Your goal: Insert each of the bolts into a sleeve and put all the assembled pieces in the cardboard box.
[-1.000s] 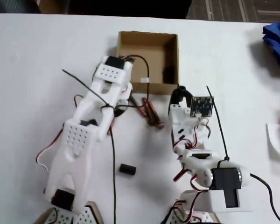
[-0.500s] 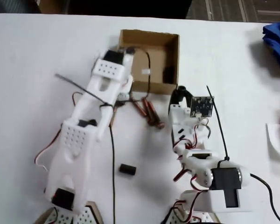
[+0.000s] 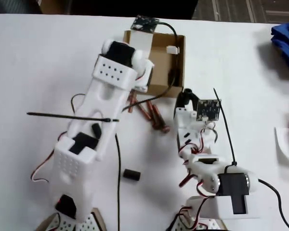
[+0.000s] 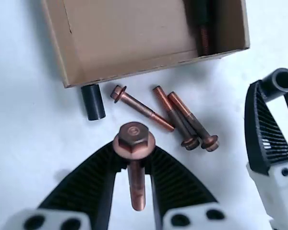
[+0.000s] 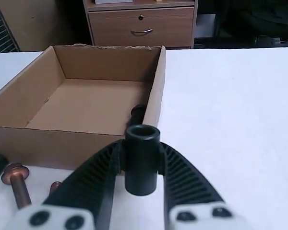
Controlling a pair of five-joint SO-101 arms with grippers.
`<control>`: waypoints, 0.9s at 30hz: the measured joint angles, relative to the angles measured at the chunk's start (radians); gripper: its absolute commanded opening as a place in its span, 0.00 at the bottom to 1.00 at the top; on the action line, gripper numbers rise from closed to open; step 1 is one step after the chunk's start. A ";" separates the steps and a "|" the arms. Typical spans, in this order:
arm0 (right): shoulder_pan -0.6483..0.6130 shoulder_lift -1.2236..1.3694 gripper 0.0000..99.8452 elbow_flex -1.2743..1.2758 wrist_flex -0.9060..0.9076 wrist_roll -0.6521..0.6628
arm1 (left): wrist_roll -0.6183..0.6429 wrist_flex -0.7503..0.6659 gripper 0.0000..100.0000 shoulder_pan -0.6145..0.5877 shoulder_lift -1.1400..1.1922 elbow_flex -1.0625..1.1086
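Bolts go into sleeves here, then into the cardboard box [image 3: 181, 57].

High view: over the last second my left arm [image 3: 111, 91] has risen from low over the loose bolts [image 3: 151, 113] and swung forward, so its wrist now hangs above the box's near wall. My right gripper [image 3: 186, 96] has not moved and stands just beside the box's near corner. A spare sleeve [image 3: 131, 174] lies alone on the table [image 3: 38, 57], well apart from the rest. I judge the pick-up done and the mating next.

Left wrist view: my left gripper [image 4: 134, 155] is clamped on one bolt [image 4: 134, 139], gripped just under its head. Beyond it, three loose bolts lie by the box's outer wall, and a second sleeve [image 4: 92, 101] lies just beside that wall, a spot my arm covers from above. One finished piece [image 4: 203, 28] lies in a box corner.

Right wrist view: my right gripper is closed around an upright sleeve [image 5: 141, 163]. Its open bore faces up, a detail too small to tell from overhead.
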 measured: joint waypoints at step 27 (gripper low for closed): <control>0.000 0.000 0.02 0.000 -0.002 0.000 | 0.055 -1.597 0.02 0.031 -1.026 1.703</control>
